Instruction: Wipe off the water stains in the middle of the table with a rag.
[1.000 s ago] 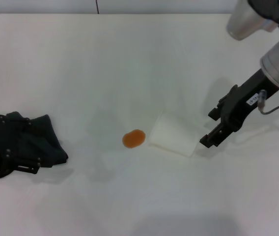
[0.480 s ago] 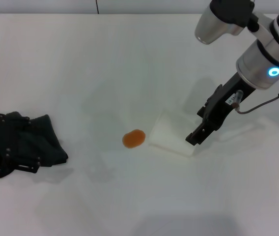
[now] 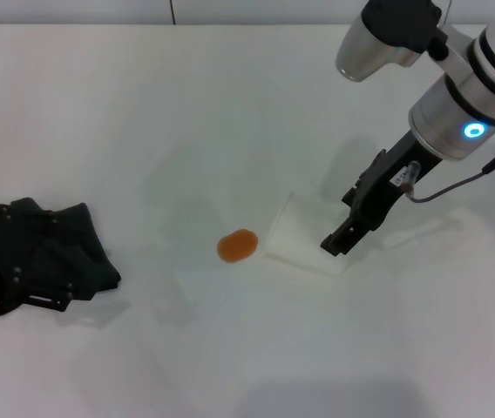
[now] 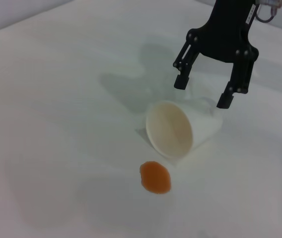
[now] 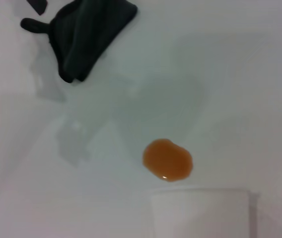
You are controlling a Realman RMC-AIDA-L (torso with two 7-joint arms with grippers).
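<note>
The water stain (image 3: 237, 246) is a small orange oval blot on the white table (image 3: 230, 104); it also shows in the left wrist view (image 4: 155, 177) and the right wrist view (image 5: 167, 159). The dark green-black rag (image 3: 75, 248) lies lumpy at the table's left, also in the right wrist view (image 5: 89, 32). My left gripper (image 3: 23, 257) hangs open above the table. My right gripper (image 3: 341, 220) is open and hangs over the base end of the tipped cup, seen too in the left wrist view (image 4: 202, 91).
A white paper cup (image 3: 304, 239) lies on its side just right of the stain, its mouth toward the stain (image 4: 171, 130); its edge shows in the right wrist view (image 5: 200, 213). The table's far edge meets a wall at the top.
My right arm has swung left and my right gripper has moved from beside the cup to over its base end. The left gripper, rag, cup and stain have not moved.
</note>
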